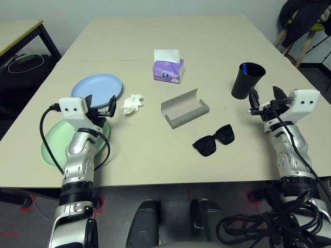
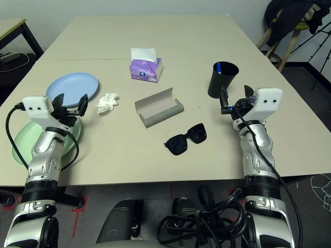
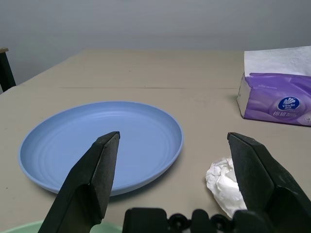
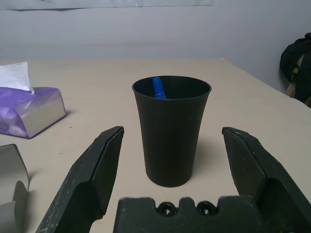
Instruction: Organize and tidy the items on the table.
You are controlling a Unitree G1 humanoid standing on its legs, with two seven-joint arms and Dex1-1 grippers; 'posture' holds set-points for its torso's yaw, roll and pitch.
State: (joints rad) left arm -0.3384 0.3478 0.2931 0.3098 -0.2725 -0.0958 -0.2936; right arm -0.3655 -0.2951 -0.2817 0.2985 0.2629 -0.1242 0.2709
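Sunglasses (image 1: pixel 214 140) lie loose at the bench's (image 1: pixel 217 41) near centre beside the open glasses case (image 1: pixel 184 108), tissue wad (image 1: pixel 132 103) and plates (image 1: pixel 96 91) unsorted at left, pen (image 4: pixel 158 88) already in the cup (image 4: pixel 171 131), both jaws spread, empty.

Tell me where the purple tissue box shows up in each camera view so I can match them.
Left eye view: purple tissue box upper centre, behind the open grey case.
Right eye view: upper centre-left.
Left wrist view: right edge, beyond the white tissue wad.
Right wrist view: left edge.
Shared landmark: the white sheet sticking out of the box top.
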